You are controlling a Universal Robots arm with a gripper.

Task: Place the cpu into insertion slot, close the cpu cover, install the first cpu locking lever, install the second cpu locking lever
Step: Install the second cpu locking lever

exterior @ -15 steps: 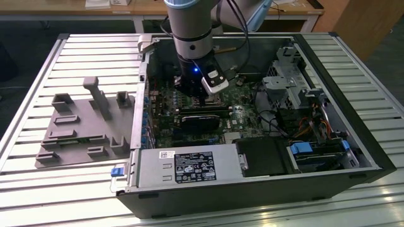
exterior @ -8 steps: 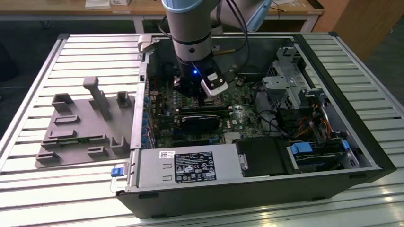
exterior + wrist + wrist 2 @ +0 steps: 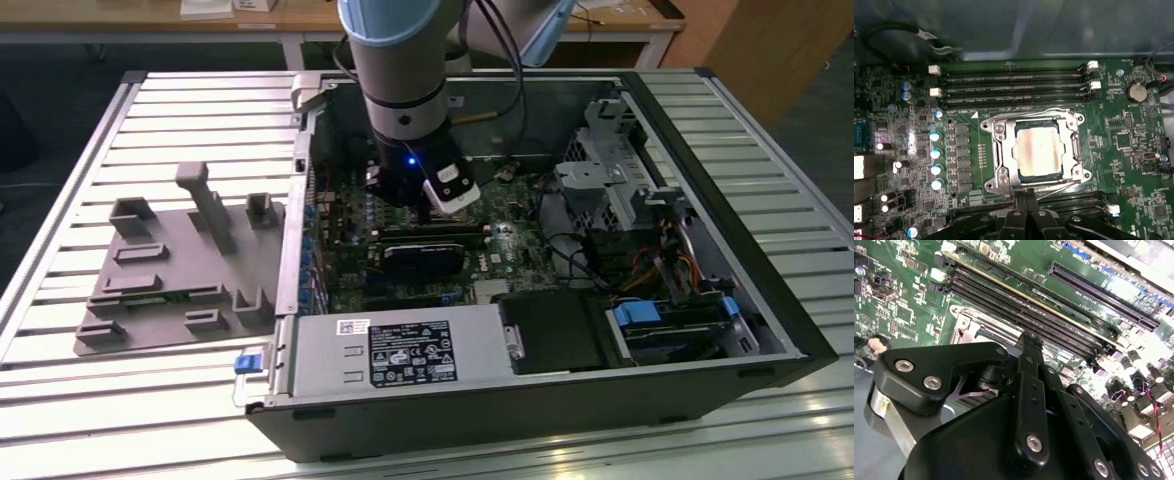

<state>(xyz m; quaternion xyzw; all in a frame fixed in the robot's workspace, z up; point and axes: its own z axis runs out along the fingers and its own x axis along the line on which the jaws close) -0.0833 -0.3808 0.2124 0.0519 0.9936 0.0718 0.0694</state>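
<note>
Your gripper (image 3: 1026,200) sits just beside the socket (image 3: 1074,145) edge on the green board (image 3: 1134,150), fingers pressed together, gripping nothing you can make out. The chip (image 3: 1038,150) already lies in the socket and the cover frame (image 3: 1004,150) looks down around it. You're likely at the lever step; it calls for hooking a thin wire lever (image 3: 1059,187).
</note>
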